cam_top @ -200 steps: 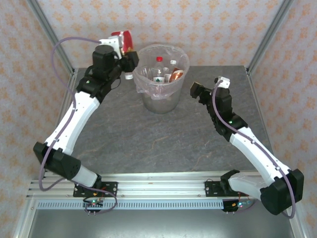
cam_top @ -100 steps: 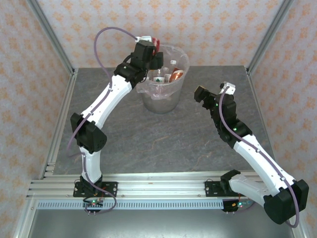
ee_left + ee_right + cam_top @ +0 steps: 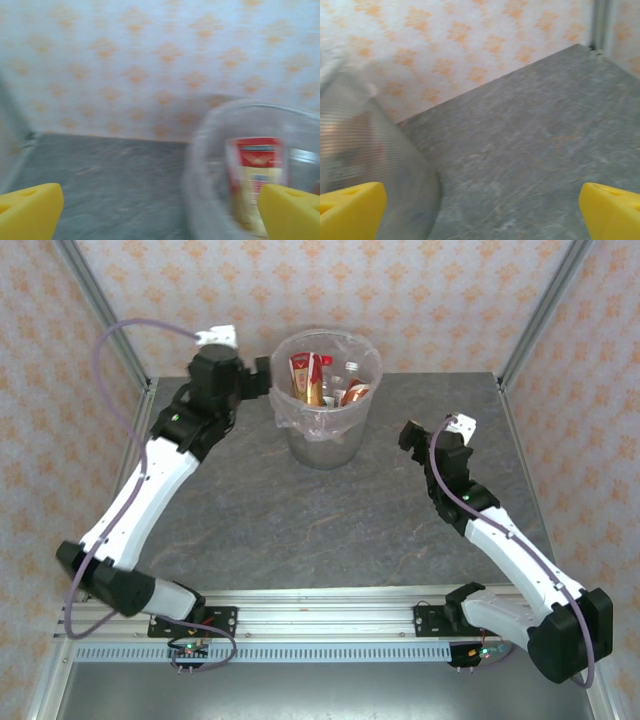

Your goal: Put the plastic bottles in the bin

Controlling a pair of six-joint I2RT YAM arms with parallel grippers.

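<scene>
The bin (image 3: pixel 326 432) stands at the back middle of the table, lined with a clear bag. Several plastic bottles lie inside it; a red-and-gold-labelled bottle (image 3: pixel 306 377) sits upright at its left side, others (image 3: pixel 352 391) to the right. My left gripper (image 3: pixel 263 379) hangs open just left of the bin's rim, holding nothing. In the left wrist view the gripper (image 3: pixel 160 215) has its yellow fingertips (image 3: pixel 30 212) far apart, and the bin's open mouth shows the red-labelled bottle (image 3: pixel 255 180) inside it. My right gripper (image 3: pixel 409 434) is open and empty to the right of the bin (image 3: pixel 365 160).
Patterned walls and metal corner posts (image 3: pixel 97 310) close in the grey stone table (image 3: pixel 300 530). Bare tabletop lies in front of the bin and between the two arms.
The left arm swung over the bin, opened and dropped the red-labelled bottle in, then drew back to the bin's left. The right arm shifted slightly.
</scene>
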